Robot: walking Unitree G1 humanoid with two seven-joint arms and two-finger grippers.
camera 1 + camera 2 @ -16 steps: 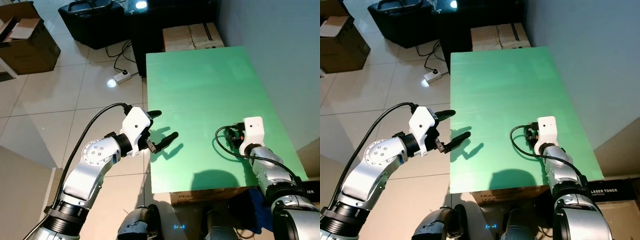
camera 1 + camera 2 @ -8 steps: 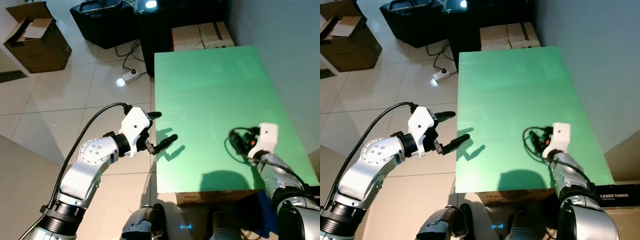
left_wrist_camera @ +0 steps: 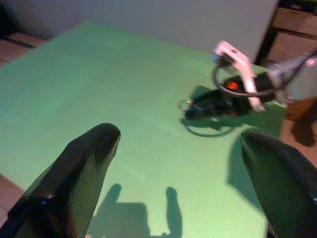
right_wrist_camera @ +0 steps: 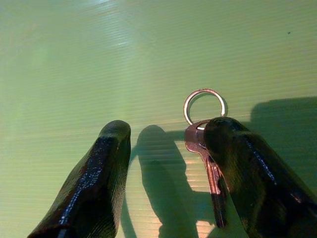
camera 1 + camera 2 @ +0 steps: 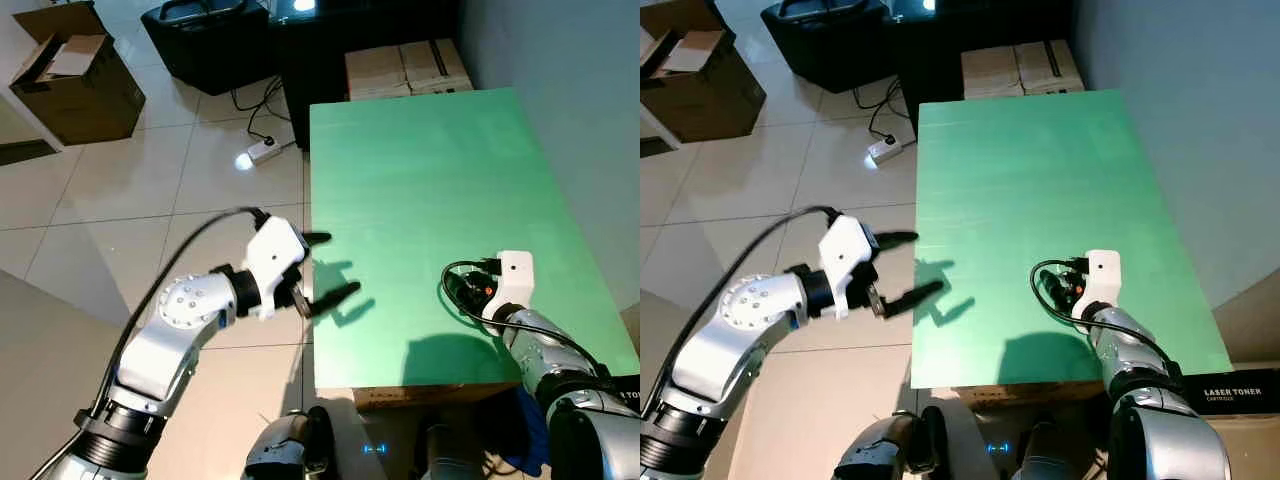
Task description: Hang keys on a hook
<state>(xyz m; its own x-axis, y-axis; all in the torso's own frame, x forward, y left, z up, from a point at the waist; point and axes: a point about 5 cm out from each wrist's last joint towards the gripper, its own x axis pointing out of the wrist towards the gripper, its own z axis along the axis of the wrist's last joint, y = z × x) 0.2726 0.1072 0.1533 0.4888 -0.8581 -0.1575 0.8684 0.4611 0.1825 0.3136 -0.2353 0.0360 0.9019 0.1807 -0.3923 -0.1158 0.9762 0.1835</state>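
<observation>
Since half a second ago the right gripper (image 4: 163, 163) has pulled back toward the near table edge, and the left gripper (image 5: 322, 268) kept its height, fingers spread over the table's left edge. Task looks early: keys (image 4: 205, 144) lie flat on the green table (image 5: 420, 170), ungrasped, no hook visible. Right fingers spread, one fingertip (image 4: 233, 144) overlapping the key. Key's long axis runs along the fingers, ring end pointing away from the wrist.
</observation>
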